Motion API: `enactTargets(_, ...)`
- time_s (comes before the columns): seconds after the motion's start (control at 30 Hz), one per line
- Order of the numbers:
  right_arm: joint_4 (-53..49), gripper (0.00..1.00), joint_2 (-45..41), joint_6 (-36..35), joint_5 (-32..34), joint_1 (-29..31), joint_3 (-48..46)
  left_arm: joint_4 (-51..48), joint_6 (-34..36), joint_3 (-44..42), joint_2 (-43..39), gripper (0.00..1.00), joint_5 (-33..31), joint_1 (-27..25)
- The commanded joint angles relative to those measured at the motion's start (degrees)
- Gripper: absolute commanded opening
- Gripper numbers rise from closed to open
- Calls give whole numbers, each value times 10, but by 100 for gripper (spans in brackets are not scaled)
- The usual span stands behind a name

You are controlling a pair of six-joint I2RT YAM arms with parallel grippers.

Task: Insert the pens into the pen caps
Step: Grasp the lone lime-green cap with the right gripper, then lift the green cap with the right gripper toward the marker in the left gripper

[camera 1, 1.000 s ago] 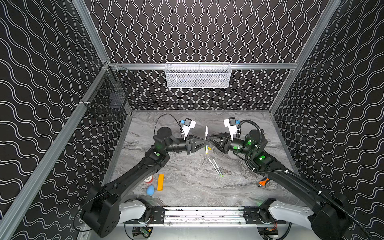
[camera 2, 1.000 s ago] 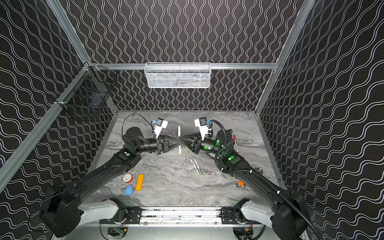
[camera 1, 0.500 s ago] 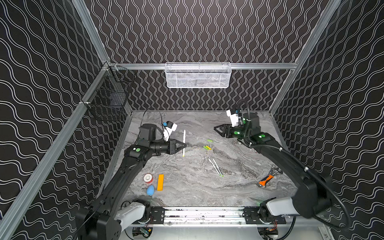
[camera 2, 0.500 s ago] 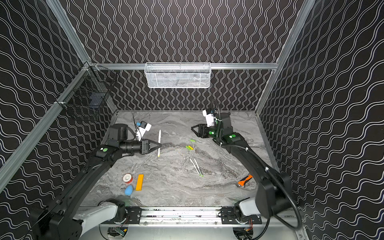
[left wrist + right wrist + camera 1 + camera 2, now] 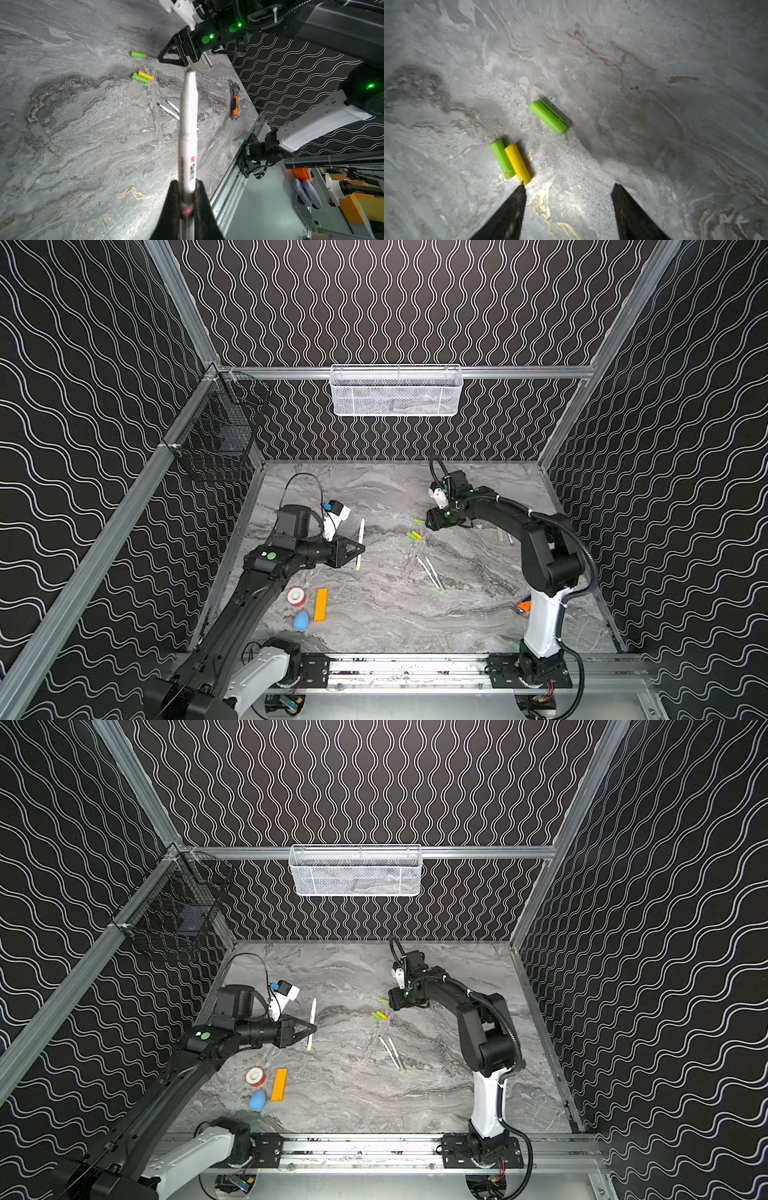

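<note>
My left gripper (image 5: pixel 362 549) (image 5: pixel 313 1029) (image 5: pixel 188 184) is shut on a white pen (image 5: pixel 360 537) (image 5: pixel 312 1017) (image 5: pixel 188 124), held clear of the table with its bare tip pointing away. My right gripper (image 5: pixel 429 521) (image 5: pixel 391 998) (image 5: pixel 569 187) stands open and empty, low over the pen caps. One green cap (image 5: pixel 419 521) (image 5: pixel 548 117) lies alone. A green cap (image 5: pixel 502 159) and a yellow cap (image 5: pixel 417 536) (image 5: pixel 518 164) lie side by side, the yellow one by a fingertip. Two pens (image 5: pixel 432 574) (image 5: pixel 392 1054) (image 5: pixel 169 109) lie mid-table.
Two more pale pens (image 5: pixel 505 536) lie behind the right arm. An orange-handled tool (image 5: pixel 523 605) (image 5: pixel 234 104) sits front right. A tape roll (image 5: pixel 296 596), orange bar (image 5: pixel 321 605) and blue blob (image 5: pixel 301 619) lie front left. A white basket (image 5: pixel 395 391) and black wire basket (image 5: pixel 220 435) hang on the walls.
The grippers met at the pen in the middle and have drawn apart. The left carried the pen leftward; the right let go, opened and swung back beside the caps.
</note>
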Motion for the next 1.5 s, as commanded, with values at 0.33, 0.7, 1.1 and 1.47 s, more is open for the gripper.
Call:
enactTargets(0.33, -13, 68, 59, -87, 51, 16, 45, 27, 11, 2, -13, 0, 32, 2)
enactTargets(0.7, -22, 61, 100, -119, 33, 42, 106, 32, 9, -1, -24, 0, 35, 4)
enactTargets(1.1, -60, 36, 132, -128, 36, 54, 151, 31, 7, -2, -30, 0, 33, 6)
enactTargets(1.47, -63, 21, 133, -119, 19, 54, 146, 34, 3, -5, -30, 0, 33, 6)
